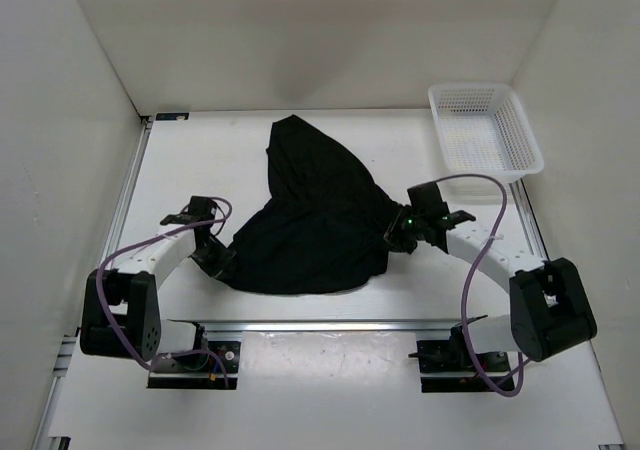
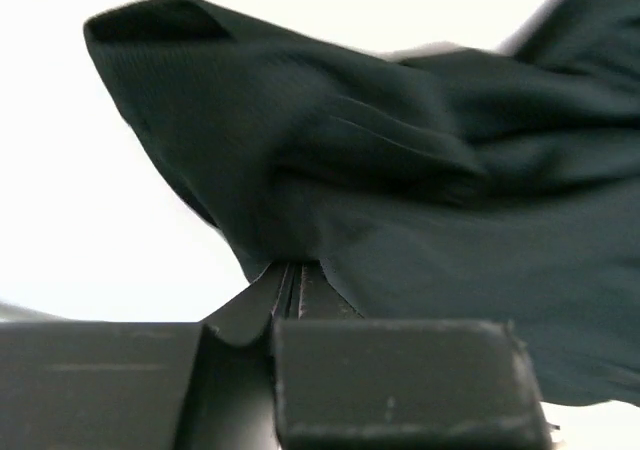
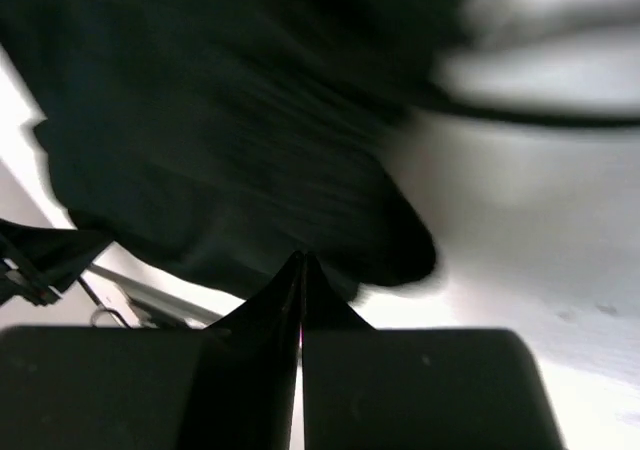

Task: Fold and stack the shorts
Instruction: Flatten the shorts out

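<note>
I found no writing that I could read in any of my three views. The shorts (image 1: pixel 310 220) and the basket (image 1: pixel 522 135) bore no legible label, brand, number or sign.

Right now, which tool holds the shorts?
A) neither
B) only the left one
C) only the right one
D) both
B: only the left tool is shut on the black cloth of the shorts.
</note>
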`<state>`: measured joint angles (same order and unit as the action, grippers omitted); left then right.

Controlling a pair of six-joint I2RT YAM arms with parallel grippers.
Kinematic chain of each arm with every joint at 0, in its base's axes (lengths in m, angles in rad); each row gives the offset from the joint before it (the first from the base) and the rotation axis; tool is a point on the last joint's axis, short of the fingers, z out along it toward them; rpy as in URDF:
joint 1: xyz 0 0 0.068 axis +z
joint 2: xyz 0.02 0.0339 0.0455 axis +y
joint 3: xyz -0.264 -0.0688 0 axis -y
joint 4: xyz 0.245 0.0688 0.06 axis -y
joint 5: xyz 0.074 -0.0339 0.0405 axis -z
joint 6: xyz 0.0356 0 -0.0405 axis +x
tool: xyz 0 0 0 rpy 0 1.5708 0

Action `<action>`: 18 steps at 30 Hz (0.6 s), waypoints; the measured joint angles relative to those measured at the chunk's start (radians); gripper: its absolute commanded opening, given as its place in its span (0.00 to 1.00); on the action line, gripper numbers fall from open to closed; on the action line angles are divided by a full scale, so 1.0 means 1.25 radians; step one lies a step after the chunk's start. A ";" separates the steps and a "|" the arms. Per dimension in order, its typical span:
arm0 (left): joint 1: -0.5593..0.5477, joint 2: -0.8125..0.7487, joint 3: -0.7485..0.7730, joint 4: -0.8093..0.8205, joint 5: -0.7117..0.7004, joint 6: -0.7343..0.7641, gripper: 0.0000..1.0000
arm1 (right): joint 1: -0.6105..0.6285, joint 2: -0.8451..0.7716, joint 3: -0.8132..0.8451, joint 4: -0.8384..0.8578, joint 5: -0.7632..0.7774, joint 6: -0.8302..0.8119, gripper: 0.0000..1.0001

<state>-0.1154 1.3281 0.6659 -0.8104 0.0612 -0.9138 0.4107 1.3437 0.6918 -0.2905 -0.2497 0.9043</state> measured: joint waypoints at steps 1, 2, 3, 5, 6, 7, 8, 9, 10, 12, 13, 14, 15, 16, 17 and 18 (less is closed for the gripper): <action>0.004 0.001 0.016 0.001 -0.001 0.006 0.10 | 0.000 0.000 0.024 -0.003 0.009 -0.009 0.00; 0.010 0.000 0.037 -0.001 -0.002 0.013 0.10 | 0.000 0.000 0.050 -0.011 0.021 -0.021 0.00; 0.015 0.000 0.061 -0.007 -0.002 0.018 0.10 | -0.001 0.001 0.081 -0.027 0.034 -0.033 0.00; 0.029 0.001 0.135 -0.029 -0.002 0.032 0.10 | -0.010 0.011 0.153 -0.068 0.050 -0.067 0.00; 0.036 0.002 0.189 -0.047 -0.002 0.041 0.10 | -0.020 0.022 0.208 -0.099 0.060 -0.088 0.00; 0.043 0.003 0.248 -0.056 -0.002 0.049 0.10 | -0.031 0.037 0.264 -0.125 0.068 -0.107 0.00; 0.050 0.007 0.313 -0.071 -0.002 0.056 0.10 | -0.046 0.057 0.335 -0.150 0.074 -0.128 0.00; 0.055 0.013 0.387 -0.087 -0.002 0.066 0.10 | -0.063 0.078 0.410 -0.164 0.080 -0.149 0.00; 0.059 0.026 0.470 -0.109 -0.002 0.074 0.10 | -0.077 0.099 0.494 -0.187 0.089 -0.169 0.00; 0.060 0.051 0.619 -0.132 -0.003 0.088 0.10 | -0.097 0.126 0.630 -0.202 0.094 -0.204 0.00; 0.059 0.059 0.685 -0.132 -0.003 0.094 0.10 | -0.102 0.127 0.678 -0.201 0.092 -0.219 0.01; 0.058 0.060 0.731 -0.132 -0.003 0.099 0.10 | -0.102 0.123 0.704 -0.201 0.087 -0.230 0.11; 0.055 0.055 0.758 -0.132 -0.002 0.103 0.10 | -0.096 0.114 0.716 -0.197 0.076 -0.243 0.35; 0.052 0.045 0.766 -0.132 -0.001 0.106 0.10 | -0.083 0.105 0.714 -0.199 0.069 -0.251 0.45; 0.049 0.034 0.764 -0.140 0.000 0.107 0.10 | -0.060 0.096 0.701 -0.201 0.060 -0.271 0.51; 0.047 0.025 0.756 -0.145 0.002 0.108 0.10 | -0.031 0.094 0.680 -0.201 0.054 -0.279 0.53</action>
<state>-0.0570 1.3594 1.6104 -0.9913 0.0631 -0.7792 0.3725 1.4609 1.5421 -0.5411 -0.1818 0.5560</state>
